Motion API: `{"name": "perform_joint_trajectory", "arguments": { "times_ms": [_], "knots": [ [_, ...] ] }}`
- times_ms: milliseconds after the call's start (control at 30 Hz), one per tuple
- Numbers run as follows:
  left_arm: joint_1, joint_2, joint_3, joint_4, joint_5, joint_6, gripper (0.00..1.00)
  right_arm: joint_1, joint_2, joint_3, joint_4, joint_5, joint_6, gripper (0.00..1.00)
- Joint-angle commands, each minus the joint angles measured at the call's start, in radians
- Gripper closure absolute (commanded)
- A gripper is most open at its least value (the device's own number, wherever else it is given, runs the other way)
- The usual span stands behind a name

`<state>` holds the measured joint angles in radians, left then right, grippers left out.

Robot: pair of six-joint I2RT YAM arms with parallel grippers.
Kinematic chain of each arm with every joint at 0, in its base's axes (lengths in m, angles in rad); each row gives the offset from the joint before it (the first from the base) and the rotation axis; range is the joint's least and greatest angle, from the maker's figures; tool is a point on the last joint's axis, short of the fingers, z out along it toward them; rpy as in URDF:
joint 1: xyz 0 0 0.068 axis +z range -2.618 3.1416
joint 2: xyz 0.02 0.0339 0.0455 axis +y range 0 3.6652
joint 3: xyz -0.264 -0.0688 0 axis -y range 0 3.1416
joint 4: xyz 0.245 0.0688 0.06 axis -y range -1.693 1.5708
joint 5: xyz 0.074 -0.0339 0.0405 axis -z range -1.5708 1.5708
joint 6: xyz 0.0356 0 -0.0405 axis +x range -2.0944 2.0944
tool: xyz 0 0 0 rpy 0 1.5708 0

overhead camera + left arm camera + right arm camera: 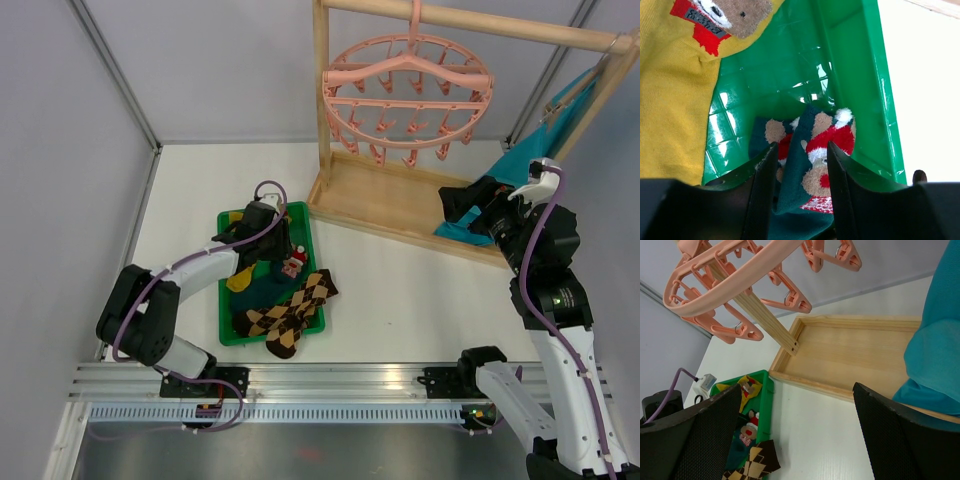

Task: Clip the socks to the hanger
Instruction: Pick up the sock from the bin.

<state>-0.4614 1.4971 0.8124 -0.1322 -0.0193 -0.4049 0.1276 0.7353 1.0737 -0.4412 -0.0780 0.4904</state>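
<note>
Spotting the socks [275, 295] heaped in a green tray [860, 60] left of centre on the table. Counting a mustard sock [675, 100] with a bear patch, a dark teal pair [790, 200] with red-hatted Christmas bears, and a brown-tan argyle pair [295, 305] spilling over the tray's near right edge. Got the left gripper [801, 150] down inside the tray, roughly half open, straddling the teal pair with fabric filling the gap between the fingers. Can't tell whether actually pinching or just brushing it, honestly. Moving right, finding the hanger [408, 95]: round, pink, crossbars inside the ring, loads of little clips dangling, hooked on the top bar of a wooden rack [400, 205], well apart from the tray. Far right, seeing the right gripper [797, 390] spread fully wide, holding nothing, hanging over the rack's base just beside a turquoise cloth [940, 340].
</note>
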Motion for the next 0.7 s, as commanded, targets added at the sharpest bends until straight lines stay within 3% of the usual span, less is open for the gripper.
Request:
{"name": "perform_joint_trajectory", "arguments": {
  "times_ms": [0,333,667],
  "knots": [
    [-0.003,0.017,0.008,0.037,0.015,0.021,0.53,-0.002,0.004,0.035,0.004,0.011,-0.016,0.02],
    [-0.003,0.026,-0.007,0.052,0.033,0.026,0.58,-0.002,0.016,0.049,0.004,0.009,-0.019,0.02],
    [-0.002,0.040,-0.010,0.060,0.044,0.028,0.73,-0.003,0.012,0.048,0.002,0.007,-0.016,0.02]
  ]
}}
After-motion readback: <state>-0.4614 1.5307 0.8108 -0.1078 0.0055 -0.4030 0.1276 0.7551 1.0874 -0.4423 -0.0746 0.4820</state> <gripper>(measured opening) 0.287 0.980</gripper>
